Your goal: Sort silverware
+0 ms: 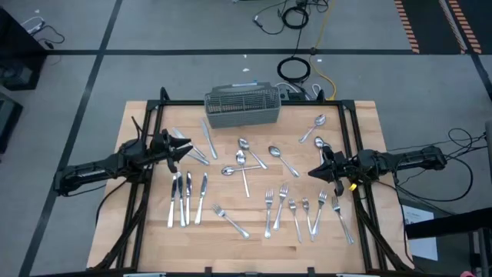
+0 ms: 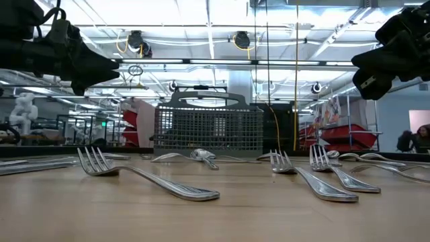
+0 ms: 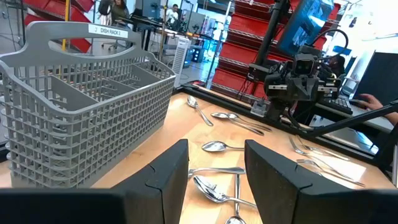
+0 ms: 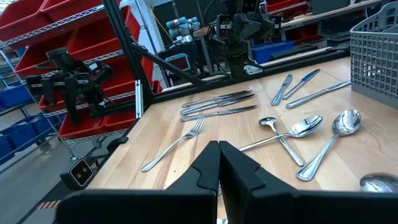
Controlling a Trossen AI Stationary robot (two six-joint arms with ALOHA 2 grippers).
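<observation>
L gripper (image 1: 187,146) has fingers apart, holds nothing. Silverware (image 1: 246,171) lies on the table (image 1: 361,115) btwn both arms. Knives (image 1: 201,151) sit just by L gripper, long way slanting; R gripper (image 1: 314,172) is shut.

A robotics lab — red shelving racks (image 3: 249,37), ceiling strip lights (image 2: 201,10), floor cables (image 1: 296,69).

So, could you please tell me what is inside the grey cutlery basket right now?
The cutlery basket's near compartments look empty; its lower and far sections are hidden behind mesh.
</observation>
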